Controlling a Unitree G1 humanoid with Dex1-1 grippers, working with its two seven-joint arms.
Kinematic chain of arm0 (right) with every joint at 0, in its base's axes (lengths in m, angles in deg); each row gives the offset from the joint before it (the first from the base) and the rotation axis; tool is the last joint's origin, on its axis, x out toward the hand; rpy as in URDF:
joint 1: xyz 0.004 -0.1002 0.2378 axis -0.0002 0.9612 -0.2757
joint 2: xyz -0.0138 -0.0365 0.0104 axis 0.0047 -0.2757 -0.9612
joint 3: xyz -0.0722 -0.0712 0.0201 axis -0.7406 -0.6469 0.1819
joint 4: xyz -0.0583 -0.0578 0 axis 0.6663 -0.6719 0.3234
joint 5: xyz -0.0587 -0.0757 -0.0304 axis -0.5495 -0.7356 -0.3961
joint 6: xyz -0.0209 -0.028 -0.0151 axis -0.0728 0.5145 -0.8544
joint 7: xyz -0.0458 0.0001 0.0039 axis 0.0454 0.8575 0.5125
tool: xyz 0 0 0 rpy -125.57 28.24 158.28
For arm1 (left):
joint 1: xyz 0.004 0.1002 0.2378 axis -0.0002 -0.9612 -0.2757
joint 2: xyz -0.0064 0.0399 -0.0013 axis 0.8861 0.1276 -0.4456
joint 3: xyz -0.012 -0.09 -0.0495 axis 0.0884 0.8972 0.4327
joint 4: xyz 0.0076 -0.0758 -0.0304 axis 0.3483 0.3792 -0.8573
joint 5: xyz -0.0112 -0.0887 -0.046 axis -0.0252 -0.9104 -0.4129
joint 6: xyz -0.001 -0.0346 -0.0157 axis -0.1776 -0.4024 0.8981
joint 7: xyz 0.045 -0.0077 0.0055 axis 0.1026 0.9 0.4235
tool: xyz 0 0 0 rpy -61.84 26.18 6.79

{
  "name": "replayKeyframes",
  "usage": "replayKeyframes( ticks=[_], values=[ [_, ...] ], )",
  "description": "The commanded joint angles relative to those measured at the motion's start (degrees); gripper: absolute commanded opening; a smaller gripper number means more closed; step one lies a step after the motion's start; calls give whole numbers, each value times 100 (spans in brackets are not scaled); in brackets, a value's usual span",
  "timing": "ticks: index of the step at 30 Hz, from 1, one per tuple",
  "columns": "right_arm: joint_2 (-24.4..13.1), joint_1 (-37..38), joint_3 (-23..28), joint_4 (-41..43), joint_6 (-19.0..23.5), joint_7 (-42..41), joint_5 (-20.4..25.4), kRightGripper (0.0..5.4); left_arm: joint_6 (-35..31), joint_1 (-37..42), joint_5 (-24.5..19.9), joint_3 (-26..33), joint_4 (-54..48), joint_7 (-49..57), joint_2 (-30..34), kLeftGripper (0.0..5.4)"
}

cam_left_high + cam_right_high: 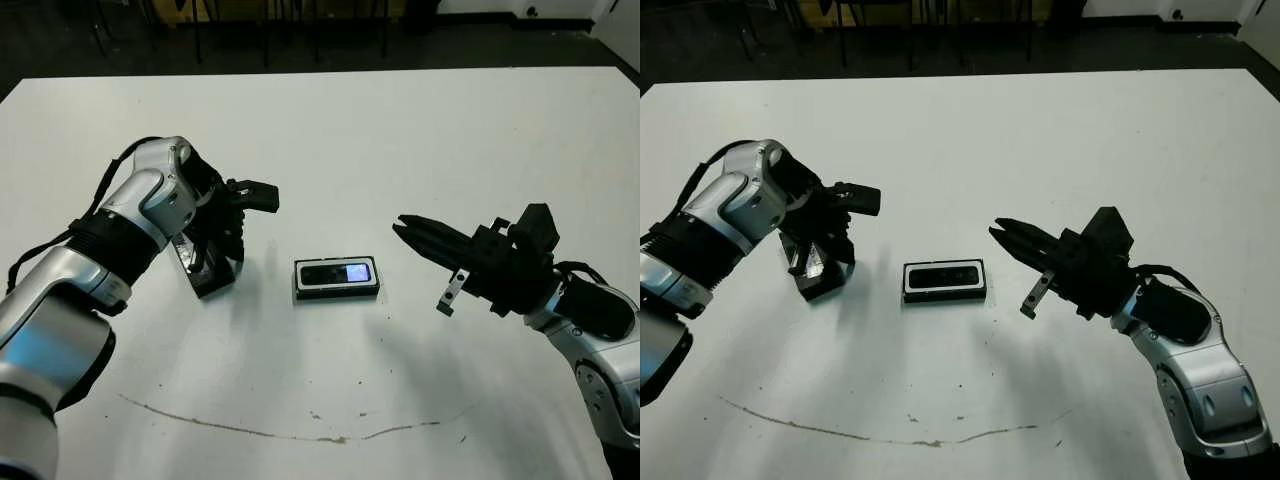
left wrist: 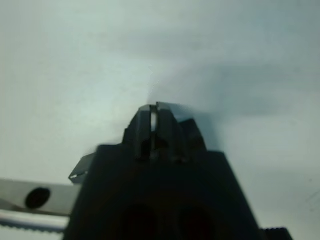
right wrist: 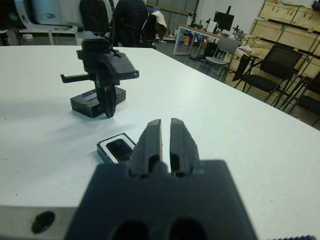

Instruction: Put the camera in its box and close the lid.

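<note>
The box [image 1: 337, 291] lies in the middle of the table, its white lining showing around the black camera [image 1: 335, 273] that lies inside it. The lid [image 1: 204, 268], a black slab with a silvery strip, rests on the table to the left of the box. My left gripper [image 1: 233, 250] points down at the lid's edge on the box side, fingers shut with nothing between them; I cannot tell whether it touches the lid. My right gripper [image 1: 402, 229] hovers to the right of the box, aimed toward it, shut and empty.
A thin brown smear [image 1: 300, 430] curves across the table near its front edge. Chairs and people [image 3: 130, 20] stand beyond the table's far side.
</note>
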Motion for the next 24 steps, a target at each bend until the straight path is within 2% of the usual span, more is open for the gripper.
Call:
replayKeyframes(
  ticks=[1, 13, 18, 24],
  values=[
    [-107, 59, 35, -45, 73, -8, 22, 2, 54, -394, 90, -186, -245, -121, 265, 0],
    [-88, 106, 53, -116, -18, -57, 56, 2, 11, -788, 85, -359, -941, -423, 773, 0],
    [-76, 123, 57, -188, -77, -100, 81, 2, 931, -927, -22, -282, -1041, -357, 1056, 0],
    [-82, 129, 47, -210, -126, -104, 67, 2, 1120, -1040, -264, -102, -1121, -475, 1131, 0]
  ],
)
